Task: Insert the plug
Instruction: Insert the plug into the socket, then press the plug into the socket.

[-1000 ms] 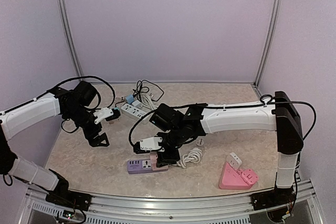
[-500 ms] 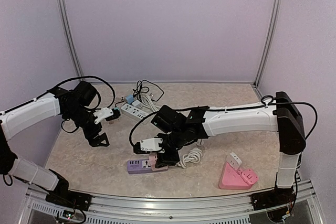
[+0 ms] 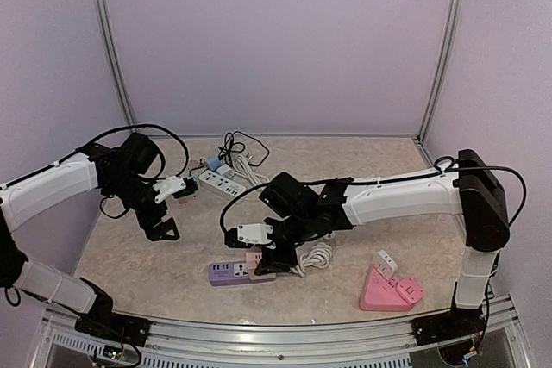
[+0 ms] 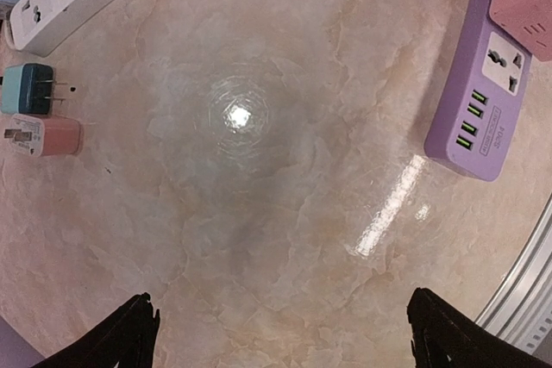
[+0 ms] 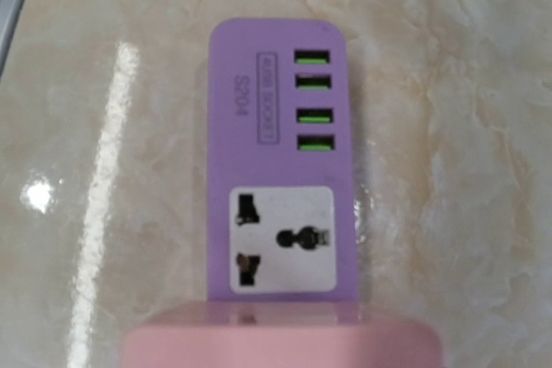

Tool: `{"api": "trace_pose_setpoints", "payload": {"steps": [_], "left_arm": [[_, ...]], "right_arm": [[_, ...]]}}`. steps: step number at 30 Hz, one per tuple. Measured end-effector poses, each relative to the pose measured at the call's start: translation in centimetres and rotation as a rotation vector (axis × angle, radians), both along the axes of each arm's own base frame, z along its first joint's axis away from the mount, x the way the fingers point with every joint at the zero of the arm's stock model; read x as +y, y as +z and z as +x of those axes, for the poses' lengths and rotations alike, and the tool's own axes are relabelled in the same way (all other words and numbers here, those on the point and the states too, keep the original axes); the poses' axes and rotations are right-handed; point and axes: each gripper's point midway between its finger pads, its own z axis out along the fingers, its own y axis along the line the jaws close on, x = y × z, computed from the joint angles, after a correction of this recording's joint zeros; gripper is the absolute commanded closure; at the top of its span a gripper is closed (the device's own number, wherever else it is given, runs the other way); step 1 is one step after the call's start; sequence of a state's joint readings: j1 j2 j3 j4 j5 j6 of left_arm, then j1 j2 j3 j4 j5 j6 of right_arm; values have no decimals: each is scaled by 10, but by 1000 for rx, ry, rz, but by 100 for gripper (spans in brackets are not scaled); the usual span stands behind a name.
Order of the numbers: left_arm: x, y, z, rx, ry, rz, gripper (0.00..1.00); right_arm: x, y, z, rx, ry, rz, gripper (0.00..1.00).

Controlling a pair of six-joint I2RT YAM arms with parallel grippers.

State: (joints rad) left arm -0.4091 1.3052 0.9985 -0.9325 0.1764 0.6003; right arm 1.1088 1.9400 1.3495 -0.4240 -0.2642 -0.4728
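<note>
Our right gripper clamps the pink plug at three o'clock of the free socket on the purple strip, with the left gripper hanging wide at nine o'clock, so we risk skewed pins shoving the unbraced strip.

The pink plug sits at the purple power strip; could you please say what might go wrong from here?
The pink plug hides the near end of the purple power strip, so its pins could miss the holes. The strip looks loose and may slide when pressed; the open left end effector hovers apart, not bracing it.
</note>
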Motion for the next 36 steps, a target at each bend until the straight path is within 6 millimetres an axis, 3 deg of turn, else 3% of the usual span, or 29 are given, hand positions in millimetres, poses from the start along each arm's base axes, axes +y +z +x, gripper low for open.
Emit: {"api": "trace_pose_setpoints", "payload": {"steps": [5,8,9,13,20,22,25,30,32,34,36], "left_arm": [[-1,0,0,-1,-5,1,1],[-2,0,-1,-1,-12,1,1],[-2,0,-1,-1,-13,0,1],[-3,0,-2,0,-15,-2,1],[-4,2,-2,-3,-20,-8,1],[-5,3,-3,-8,-25,-15,1],[-7,6,-4,-13,-34,-25,1],[-24,10,-8,-42,-80,-76,6],[-37,10,-12,-59,-103,-117,6],[-51,8,-20,-67,-134,-157,3],[-65,1,-30,-71,-178,-185,2]], "right_arm": [[4,11,4,-9,-28,14,32],[4,12,9,-49,-50,-13,17],[1,7,12,-63,-61,-38,4],[-22,-28,14,-79,-82,-184,0],[-27,-23,12,-133,-90,-218,0],[-25,-11,11,-153,-90,-196,0],[-18,24,11,-184,-101,-114,0],[-14,103,11,-193,-190,85,0],[-15,132,14,-159,-296,168,4],[-16,161,28,-92,-508,252,14],[-15,180,38,-10,-696,328,13]]}}
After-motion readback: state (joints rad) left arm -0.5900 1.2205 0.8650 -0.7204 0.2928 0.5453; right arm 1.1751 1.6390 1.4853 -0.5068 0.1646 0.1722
